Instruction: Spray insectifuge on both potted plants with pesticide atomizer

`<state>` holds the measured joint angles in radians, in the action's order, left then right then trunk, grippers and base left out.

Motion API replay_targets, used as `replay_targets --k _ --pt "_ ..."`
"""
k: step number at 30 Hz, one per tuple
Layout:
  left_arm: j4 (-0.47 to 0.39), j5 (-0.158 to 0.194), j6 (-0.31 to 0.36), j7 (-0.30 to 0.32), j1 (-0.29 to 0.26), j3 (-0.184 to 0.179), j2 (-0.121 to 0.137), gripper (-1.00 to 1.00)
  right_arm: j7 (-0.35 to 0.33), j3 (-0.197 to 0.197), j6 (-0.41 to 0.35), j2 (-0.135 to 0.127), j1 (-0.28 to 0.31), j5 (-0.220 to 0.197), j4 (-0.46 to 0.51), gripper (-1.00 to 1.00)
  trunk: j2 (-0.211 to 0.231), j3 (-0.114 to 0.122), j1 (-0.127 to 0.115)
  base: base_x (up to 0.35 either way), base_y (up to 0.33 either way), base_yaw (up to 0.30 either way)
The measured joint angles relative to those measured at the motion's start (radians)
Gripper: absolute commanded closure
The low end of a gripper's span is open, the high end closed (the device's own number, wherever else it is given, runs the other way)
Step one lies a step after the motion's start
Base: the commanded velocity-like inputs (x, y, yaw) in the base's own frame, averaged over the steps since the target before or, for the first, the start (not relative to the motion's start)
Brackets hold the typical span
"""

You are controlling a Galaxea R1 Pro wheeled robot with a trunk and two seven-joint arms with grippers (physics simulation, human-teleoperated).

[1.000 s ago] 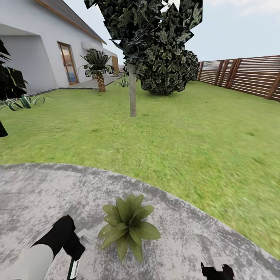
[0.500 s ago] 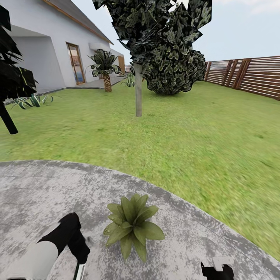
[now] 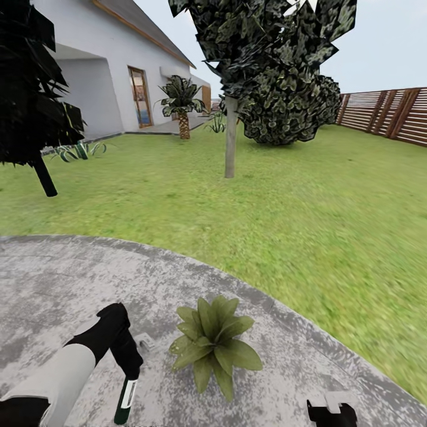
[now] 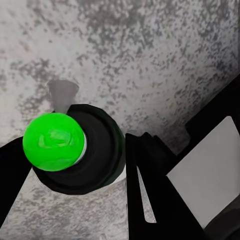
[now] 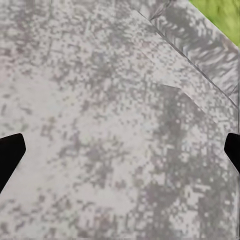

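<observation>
Whole head view swung, so camera turned, plant not moved. Pesticide atomizer (image 3: 126, 398) now more exposed, clenched in left gripper (image 3: 127, 362), just left of potted plant (image 3: 214, 344) on near patio (image 3: 59, 284). Right gripper (image 5: 120, 150) splayed, empty (spraying judged imminent).

Patio (image 3: 71, 279) mottled grey. Lawn (image 3: 267, 207) green. Potted plant (image 3: 214, 344) green-leaved. Atomizer (image 4: 67, 150) dark-bodied, bright green cap. Fence (image 3: 385, 112) brown slats at 2 o'clock.

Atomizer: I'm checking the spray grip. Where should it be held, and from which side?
Grip the atomizer by its round dark body, from the sides, as the left gripper does: that leaves the green cap and grey nozzle free.
</observation>
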<state>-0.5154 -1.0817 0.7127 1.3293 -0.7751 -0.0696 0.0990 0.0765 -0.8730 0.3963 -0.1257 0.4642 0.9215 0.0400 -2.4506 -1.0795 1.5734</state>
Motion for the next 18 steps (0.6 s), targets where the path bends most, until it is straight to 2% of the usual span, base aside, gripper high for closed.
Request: replay_targets --k 3,5,6,12,18 --pt "0.000 -0.008 0.004 0.000 -0.002 0.000 0.000 1.00 0.000 0.000 0.001 -0.002 0.000 0.000 0.000 -1.00 0.000 0.000 0.000 -0.073 -0.251 0.025" --pt "-0.019 -0.011 0.064 -0.001 -0.003 -0.002 0.002 1.00 0.000 0.001 0.001 -0.003 0.000 0.002 0.000 -1.00 0.000 0.000 0.000 -0.208 -0.228 0.002" --pt "-0.031 -0.012 0.072 -0.001 -0.003 -0.002 0.002 1.00 0.000 0.001 0.001 -0.003 0.000 0.002 0.000 -1.00 0.000 0.000 0.000 -0.122 -0.222 0.000" --pt "-0.044 -0.046 0.080 -0.001 0.003 -0.003 0.000 1.00 0.000 0.001 0.001 -0.002 0.000 0.001 0.000 -1.00 0.000 0.000 0.000 0.053 -0.222 0.012" --pt "-0.035 -0.050 0.080 -0.003 0.014 -0.007 0.002 1.00 0.000 0.001 0.000 -0.001 0.000 0.000 0.000 -1.00 0.000 0.000 0.000 0.018 -0.022 0.245"
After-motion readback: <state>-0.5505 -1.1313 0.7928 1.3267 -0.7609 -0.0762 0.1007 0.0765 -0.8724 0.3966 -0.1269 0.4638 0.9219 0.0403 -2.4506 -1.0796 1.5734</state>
